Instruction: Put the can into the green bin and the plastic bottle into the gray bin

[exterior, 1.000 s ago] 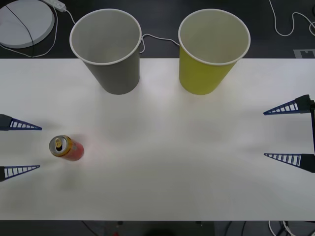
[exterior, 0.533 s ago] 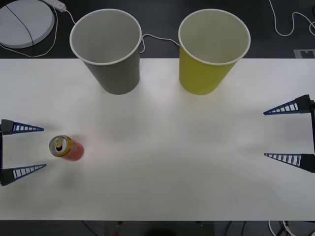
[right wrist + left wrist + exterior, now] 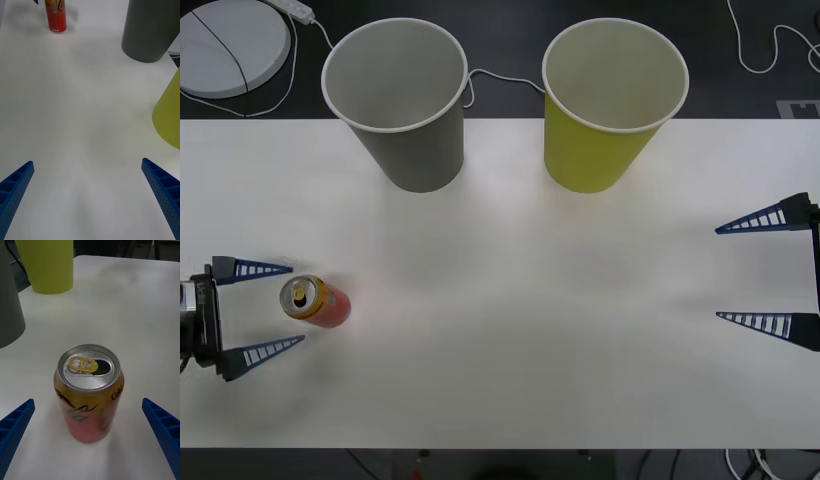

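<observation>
At the far left we see the left gripper [image 3: 267, 309] spread wide, its fingers flanking the can [image 3: 314, 301] without touching it. The can stands upright on the white worktop [image 3: 520, 330], its pull-tab opening facing up. Farther back stand the gray bin [image 3: 402, 100] and, to its right, the green bin [image 3: 608, 100], both upright. At the right edge the right gripper [image 3: 745, 273] hangs wide open, well apart from everything.

can [image 3: 314, 301] upright front-left on table [image 3: 520, 380]; gray bin [image 3: 402, 100] left of green bin [image 3: 608, 105], behind
</observation>
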`<state>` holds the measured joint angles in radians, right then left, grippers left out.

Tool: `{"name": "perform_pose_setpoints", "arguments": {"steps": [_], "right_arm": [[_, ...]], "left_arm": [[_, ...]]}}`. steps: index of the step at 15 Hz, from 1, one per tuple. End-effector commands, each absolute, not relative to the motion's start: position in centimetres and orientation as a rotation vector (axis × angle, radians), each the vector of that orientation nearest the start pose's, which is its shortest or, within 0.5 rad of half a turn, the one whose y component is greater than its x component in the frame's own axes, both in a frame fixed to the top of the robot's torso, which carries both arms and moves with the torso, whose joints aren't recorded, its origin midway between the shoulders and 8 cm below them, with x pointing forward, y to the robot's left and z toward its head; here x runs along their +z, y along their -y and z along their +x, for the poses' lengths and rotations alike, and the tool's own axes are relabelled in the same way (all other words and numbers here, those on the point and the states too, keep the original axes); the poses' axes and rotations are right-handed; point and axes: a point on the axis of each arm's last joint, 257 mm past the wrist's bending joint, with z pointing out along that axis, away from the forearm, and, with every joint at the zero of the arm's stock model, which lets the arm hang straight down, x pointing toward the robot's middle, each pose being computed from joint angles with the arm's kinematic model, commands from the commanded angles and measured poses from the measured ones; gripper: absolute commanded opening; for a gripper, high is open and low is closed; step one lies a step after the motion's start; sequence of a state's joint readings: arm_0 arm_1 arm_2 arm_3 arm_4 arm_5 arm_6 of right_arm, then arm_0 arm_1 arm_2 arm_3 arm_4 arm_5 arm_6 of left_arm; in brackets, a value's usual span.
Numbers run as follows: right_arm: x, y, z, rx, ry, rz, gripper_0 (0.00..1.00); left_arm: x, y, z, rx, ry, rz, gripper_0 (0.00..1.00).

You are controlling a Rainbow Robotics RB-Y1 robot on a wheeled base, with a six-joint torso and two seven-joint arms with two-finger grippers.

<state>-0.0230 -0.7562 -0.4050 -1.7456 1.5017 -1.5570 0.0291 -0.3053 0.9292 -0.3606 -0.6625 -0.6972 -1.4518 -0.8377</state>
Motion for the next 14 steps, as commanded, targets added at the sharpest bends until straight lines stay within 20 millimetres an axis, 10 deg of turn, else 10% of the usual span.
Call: {"name": "perform_pose_setpoints", "arguments": {"steps": [1, 14], "right_arm": [[-17.3, 29.6, 37.3, 0.282, -1.505, -1.591, 1.0], [-17.3, 29.6, 37.3, 0.282, -1.505, -1.591, 1.0]], "left_arm": [[-29.2, -33.7, 39.8, -0.467, -1.426, 1.288, 1.0], [-30.8, -30.1, 41.7, -0.465, -1.419, 1.223, 1.0]]}}
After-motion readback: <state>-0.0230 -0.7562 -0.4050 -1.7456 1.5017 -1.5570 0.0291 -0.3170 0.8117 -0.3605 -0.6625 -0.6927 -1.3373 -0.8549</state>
